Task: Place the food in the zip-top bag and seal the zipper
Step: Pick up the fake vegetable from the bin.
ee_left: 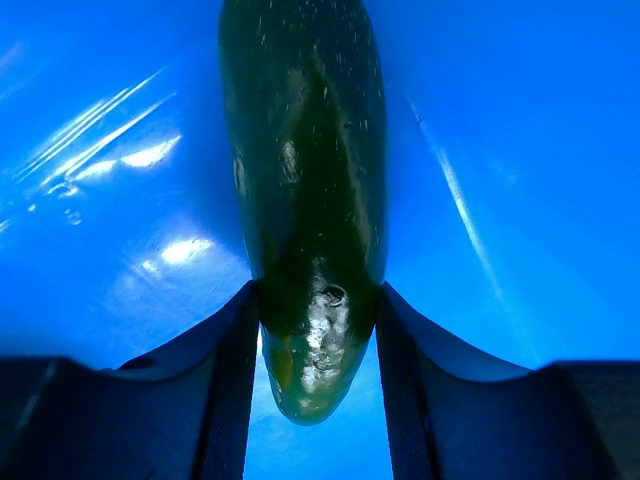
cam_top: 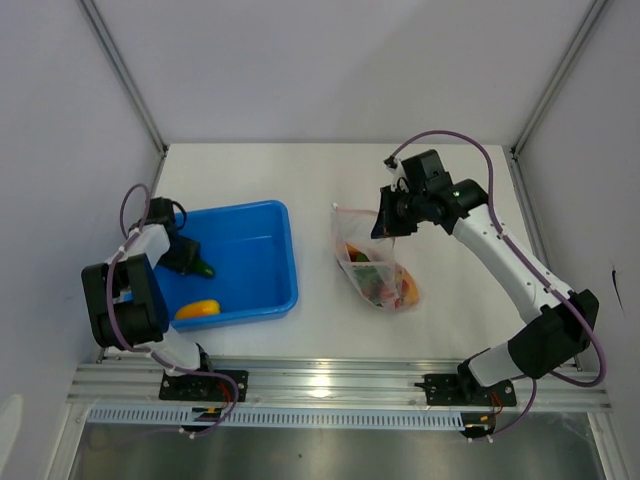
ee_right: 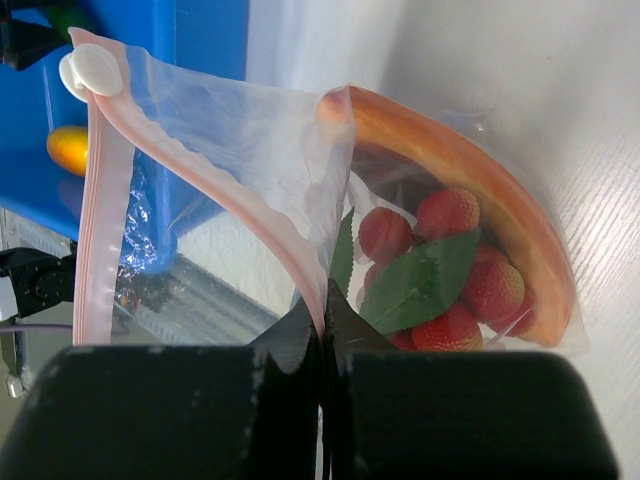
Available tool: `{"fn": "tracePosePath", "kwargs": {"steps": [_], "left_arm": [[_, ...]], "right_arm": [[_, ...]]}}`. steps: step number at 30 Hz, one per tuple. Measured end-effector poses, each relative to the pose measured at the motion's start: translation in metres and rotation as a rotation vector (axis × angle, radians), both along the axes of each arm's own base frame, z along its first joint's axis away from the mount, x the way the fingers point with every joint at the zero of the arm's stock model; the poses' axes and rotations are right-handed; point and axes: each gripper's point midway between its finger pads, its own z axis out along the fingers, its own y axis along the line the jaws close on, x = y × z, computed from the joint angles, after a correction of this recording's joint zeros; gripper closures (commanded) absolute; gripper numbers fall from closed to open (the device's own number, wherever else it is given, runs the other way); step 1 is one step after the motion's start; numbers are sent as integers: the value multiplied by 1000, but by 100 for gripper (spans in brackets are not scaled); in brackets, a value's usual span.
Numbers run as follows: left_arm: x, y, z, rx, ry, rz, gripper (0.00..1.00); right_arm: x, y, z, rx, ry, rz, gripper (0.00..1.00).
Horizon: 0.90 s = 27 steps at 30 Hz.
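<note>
Food is split between two places. At the 9 o'clock side of the counter (cam_top: pixel 250 170), the green piece (ee_left: pixel 310 200) lies in the blue tray (cam_top: pixel 291 262). The left tool (ee_left: pixel 315 340) is narrowed on its rounded end, both fingers touching its flanks, and the yellow-orange piece (cam_top: pixel 198 309) rests loose at 6 o'clock from it. Because the grip sits close to one tip, the long body will probably droop or swing. A straight lift that clears the tray wall before any travel toward 3 o'clock looks like the safer route. At 3 o'clock from the tray, the zip-top bag (cam_top: pixel 378 272) lies on the counter, already carrying the bumpy red fruits (ee_right: pixel 450 262) and the orange-red wedge slice (ee_right: pixel 470 170). The right tool (ee_right: pixel 322 330) is at the bag's 12 o'clock end, pinched tight on the film of one lip and holding it raised. The zipper (ee_right: pixel 100 210) is unsealed, its two strips apart, with a white slider (ee_right: pixel 90 72) at one end. How wide the mouth gapes is hard to judge from overhead, so the approach should come in low and aim between the strips. The soft pouch is held by one lip only, so a nudge could fold it shut. The green piece is best let go only once it is past the zipper.
</note>
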Motion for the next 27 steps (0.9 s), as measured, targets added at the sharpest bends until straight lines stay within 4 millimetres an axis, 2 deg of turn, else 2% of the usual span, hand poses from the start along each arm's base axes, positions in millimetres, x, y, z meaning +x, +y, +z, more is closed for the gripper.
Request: {"fn": "tracePosePath", "kwargs": {"steps": [7, 10, 14, 21, 24, 27], "left_arm": [[-23, -13, 9, -12, -18, -24, 83], [-33, -24, 24, -20, -68, -49, 83], [-39, -44, 60, -15, -174, -113, 82], [-41, -94, 108, -26, -357, -323, 82], [-38, -120, 131, -47, -474, -450, 79], [-44, -160, 153, -111, -630, -633, 78]], "right_arm": [[0, -2, 2, -1, -10, -13, 100], [0, -5, 3, -9, -24, -24, 100], [1, -9, 7, -18, -44, -39, 100], [1, -15, 8, -38, -86, -73, 100], [-3, -14, -5, -74, -105, -75, 100], [-12, -10, -27, -114, -99, -64, 100]]}}
